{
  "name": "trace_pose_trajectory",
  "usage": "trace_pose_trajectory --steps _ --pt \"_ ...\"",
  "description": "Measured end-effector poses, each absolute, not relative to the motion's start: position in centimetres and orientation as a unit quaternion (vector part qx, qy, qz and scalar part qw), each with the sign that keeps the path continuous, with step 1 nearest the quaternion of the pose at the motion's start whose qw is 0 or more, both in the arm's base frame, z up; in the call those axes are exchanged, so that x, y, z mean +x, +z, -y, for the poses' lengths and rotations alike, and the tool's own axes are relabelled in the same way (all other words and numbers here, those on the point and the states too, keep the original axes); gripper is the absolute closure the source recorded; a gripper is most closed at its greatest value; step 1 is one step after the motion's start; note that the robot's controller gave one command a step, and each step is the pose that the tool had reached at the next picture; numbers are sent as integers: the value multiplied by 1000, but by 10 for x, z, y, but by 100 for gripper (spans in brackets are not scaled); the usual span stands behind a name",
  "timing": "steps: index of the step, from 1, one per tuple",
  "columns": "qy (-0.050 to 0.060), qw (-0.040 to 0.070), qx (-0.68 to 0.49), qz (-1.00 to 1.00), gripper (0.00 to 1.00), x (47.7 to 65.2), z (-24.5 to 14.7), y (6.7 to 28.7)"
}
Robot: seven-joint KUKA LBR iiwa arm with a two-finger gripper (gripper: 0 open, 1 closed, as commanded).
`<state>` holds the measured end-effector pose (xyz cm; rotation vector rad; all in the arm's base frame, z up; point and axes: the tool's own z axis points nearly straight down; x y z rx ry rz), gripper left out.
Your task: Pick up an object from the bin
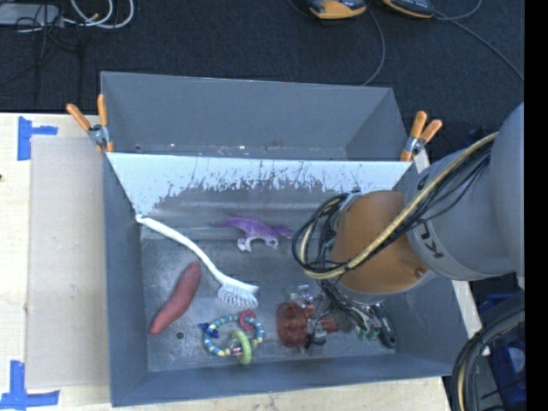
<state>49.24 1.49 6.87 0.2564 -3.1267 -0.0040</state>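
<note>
My gripper (pixel 324 317) is low in the bin's front right part, under the orange cover. A brown-red lumpy thing (pixel 291 324) lies right against its left side, touching it as far as I can see. A ring of coloured beads with a green loop (pixel 231 336) lies a little further left on the bin floor. Something small and green (pixel 370 333) peeks out just to the right of the gripper, partly hidden by it.
A white long-handled brush (pixel 205 268) runs diagonally from the left wall to mid-floor. A red elongated thing (pixel 176 297) lies front left. A purple toy dinosaur (pixel 253 229) sits near the back slope. The arm and its cables cover the bin's right side.
</note>
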Motion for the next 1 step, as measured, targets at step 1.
trace_pose_trajectory --steps 1 --pt "-1 2 82 997 100 492 -15 69"
